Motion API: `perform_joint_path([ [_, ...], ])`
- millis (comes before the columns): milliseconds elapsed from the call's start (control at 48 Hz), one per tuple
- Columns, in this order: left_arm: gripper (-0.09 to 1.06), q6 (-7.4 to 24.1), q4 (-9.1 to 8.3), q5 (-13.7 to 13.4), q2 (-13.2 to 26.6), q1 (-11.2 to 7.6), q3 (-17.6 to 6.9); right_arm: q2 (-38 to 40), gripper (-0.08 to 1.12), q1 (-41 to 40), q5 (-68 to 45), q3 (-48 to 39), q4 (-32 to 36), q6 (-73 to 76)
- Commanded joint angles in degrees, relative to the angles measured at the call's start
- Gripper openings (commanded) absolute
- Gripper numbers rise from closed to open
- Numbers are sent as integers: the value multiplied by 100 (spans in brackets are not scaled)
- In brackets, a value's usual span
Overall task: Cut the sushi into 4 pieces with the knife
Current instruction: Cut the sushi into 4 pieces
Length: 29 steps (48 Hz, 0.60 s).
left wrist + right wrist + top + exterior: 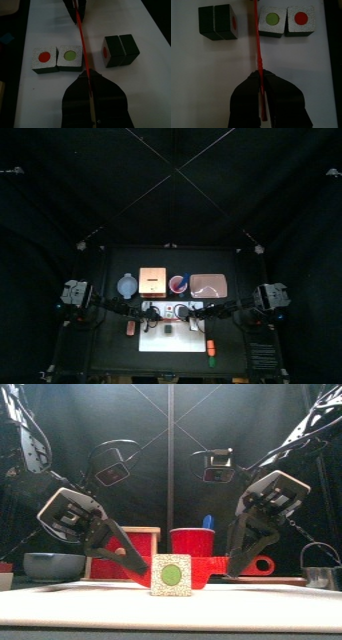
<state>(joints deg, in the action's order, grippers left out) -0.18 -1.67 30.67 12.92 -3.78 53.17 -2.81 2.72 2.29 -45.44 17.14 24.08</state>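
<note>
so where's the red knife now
In top view the red knife crosses the white board at the table's front middle, held by left gripper and right gripper, between sushi halves.

A red knife (pixel 258 45) is clamped in the right claw (pixel 260 76). On a white board (pixel 211 80), a dark pair of sushi blocks (pixel 216 22) is seen on one side of the blade and two touching face-up pieces (pixel 286 21) on the other.

Cutting board (pixel 143 95): smooth matt white plastic. Sushi pieces (pixel 69 59): matt dark sides, grainy white speckled end faces. Red toy knife (pixel 80 35): thin smooth plastic. Box (pixel 144 532): pale bare wood, red painted drawer front. Red cup (pixel 193 544): glossy plastic. Cutter (pixel 318 576): shiny metal. Curtain (pixel 147 474): matt black cloth.
</note>
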Motion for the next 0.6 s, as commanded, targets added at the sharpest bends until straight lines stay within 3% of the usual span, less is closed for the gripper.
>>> perform_joint_path([
  [21, 16, 70, -53, -387, -149, 35, 53, 185, 21, -114, 35, 123, 9, 26],
  [167, 16, 70, -62, -844, -624, 0, 53, 492, 21, 9, 141, 167, 18, -9],
  [292, 16, 70, -70, -1125, -1081, -202, 53, 773, 21, 123, 167, 167, 9, -9],
  [458, 16, 62, -97, -1143, -1362, -466, 53, 914, 21, 299, 167, 158, 18, 9],
  [604, 16, 44, -88, -1125, -1283, -756, 44, 896, 21, 422, 132, 141, 9, 35],
])
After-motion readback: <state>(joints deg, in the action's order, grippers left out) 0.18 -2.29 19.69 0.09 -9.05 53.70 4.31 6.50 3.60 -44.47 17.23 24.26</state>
